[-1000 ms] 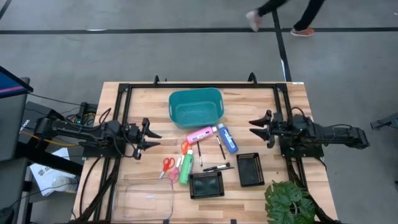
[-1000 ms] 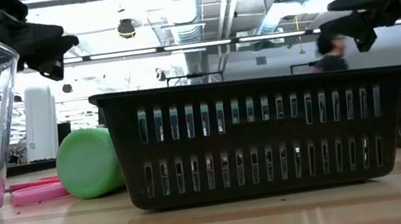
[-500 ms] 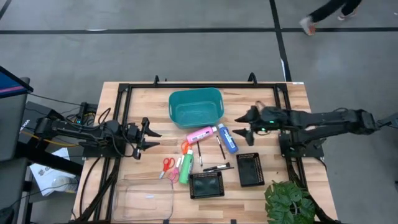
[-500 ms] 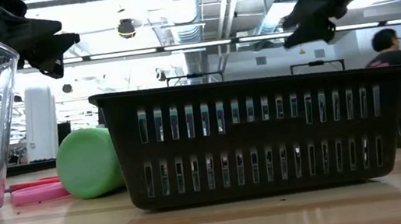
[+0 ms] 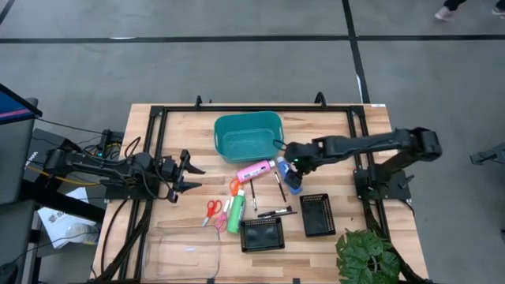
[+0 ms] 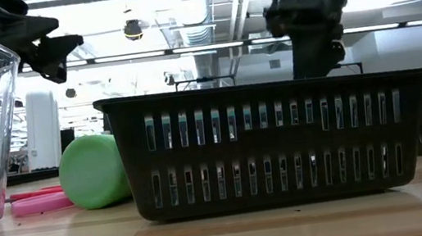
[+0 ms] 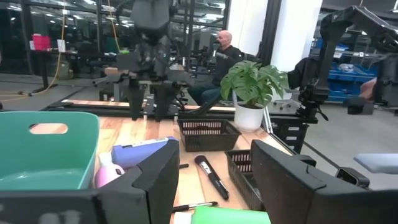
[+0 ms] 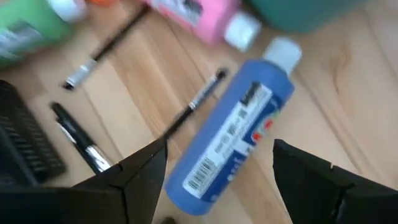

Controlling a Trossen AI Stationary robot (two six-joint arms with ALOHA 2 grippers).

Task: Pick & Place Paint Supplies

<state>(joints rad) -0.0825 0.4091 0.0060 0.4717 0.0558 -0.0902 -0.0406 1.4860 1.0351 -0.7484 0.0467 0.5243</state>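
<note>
High view shows you the teal basket (image 5: 248,136), both black mesh trays (image 5: 262,234) and the clear bin (image 5: 183,252) holding nothing, with the right gripper (image 5: 293,166) over the blue bottle (image 5: 289,175) lying just below the basket. Right wrist view shows you its fingers (image 8: 134,174) spread wide, straddling that bottle without touching it. Left gripper (image 5: 192,177) waits open at the table's left side.
</note>
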